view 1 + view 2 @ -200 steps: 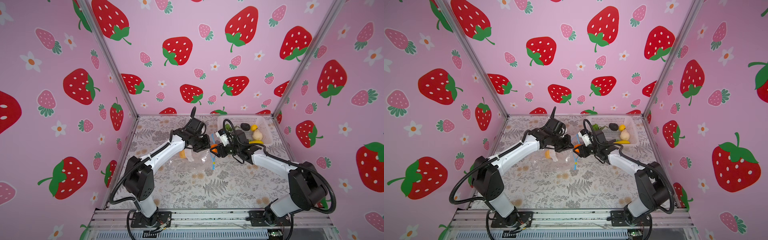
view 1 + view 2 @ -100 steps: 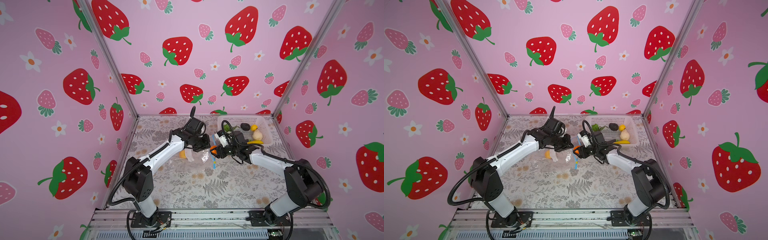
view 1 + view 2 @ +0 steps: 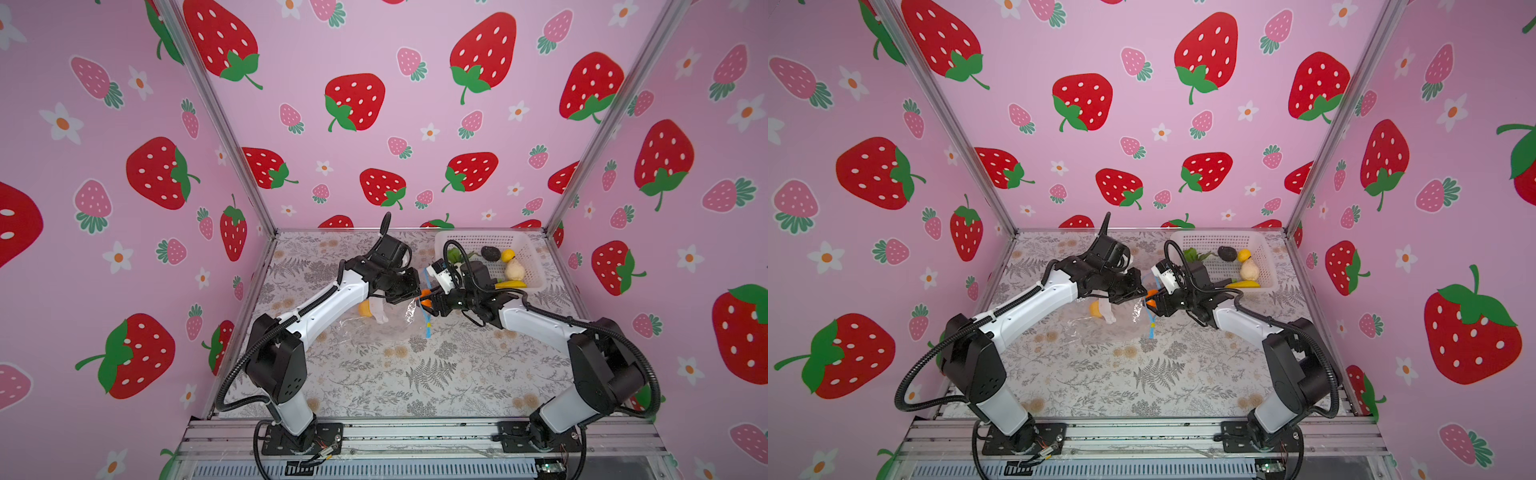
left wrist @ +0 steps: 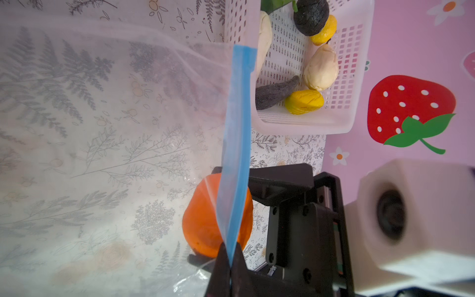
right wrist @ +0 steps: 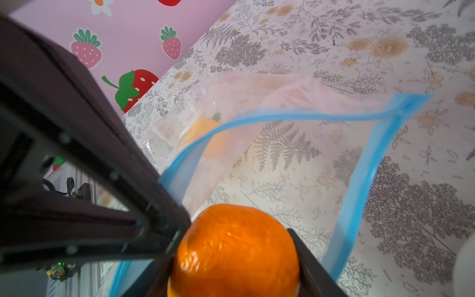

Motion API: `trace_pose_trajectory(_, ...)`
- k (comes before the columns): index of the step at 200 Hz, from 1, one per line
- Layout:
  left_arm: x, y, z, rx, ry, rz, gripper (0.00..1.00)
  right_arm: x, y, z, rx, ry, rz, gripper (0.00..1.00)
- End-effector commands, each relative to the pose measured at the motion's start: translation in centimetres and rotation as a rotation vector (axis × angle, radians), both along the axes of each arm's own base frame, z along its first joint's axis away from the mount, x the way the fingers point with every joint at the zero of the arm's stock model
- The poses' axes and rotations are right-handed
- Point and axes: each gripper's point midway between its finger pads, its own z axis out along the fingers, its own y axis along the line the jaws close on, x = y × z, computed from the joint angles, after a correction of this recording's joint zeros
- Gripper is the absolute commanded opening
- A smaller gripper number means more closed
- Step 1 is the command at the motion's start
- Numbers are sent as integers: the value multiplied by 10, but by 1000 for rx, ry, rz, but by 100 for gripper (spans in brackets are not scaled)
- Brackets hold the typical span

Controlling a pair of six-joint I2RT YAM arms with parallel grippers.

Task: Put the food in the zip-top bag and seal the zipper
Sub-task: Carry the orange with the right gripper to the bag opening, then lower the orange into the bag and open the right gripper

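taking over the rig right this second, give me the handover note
Left gripper: shut on the blue strip, holding the bag open at its mouth.
Right gripper: shut on the orange at that mouth, not yet released.
Done: an orange-yellow piece and a white piece lie in the bag.
Left: drop the orange in, move the avocado, lemon, banana, radish and pale piece from the basket, then zip the strip shut.
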Motion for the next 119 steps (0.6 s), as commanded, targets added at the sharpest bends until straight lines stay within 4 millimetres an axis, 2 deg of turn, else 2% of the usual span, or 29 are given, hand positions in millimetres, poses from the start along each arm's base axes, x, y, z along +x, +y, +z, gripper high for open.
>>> trace_pose_trajectory(1,-1,-2,24,-34,-44,-6,0,-4,6,21,86,-156,85,55)
trace_pose_trajectory(23,-1,-1,25,-33,-45,-6,0,0,9,18,100,-187,93,55)
trace_pose_trajectory(54,-3,-1,25,-34,-47,-9,0,3,14,3,87,-141,101,56)
trace_pose_trajectory(119,-2,-1,24,-37,-47,-9,0,1,11,-14,55,-111,96,56)
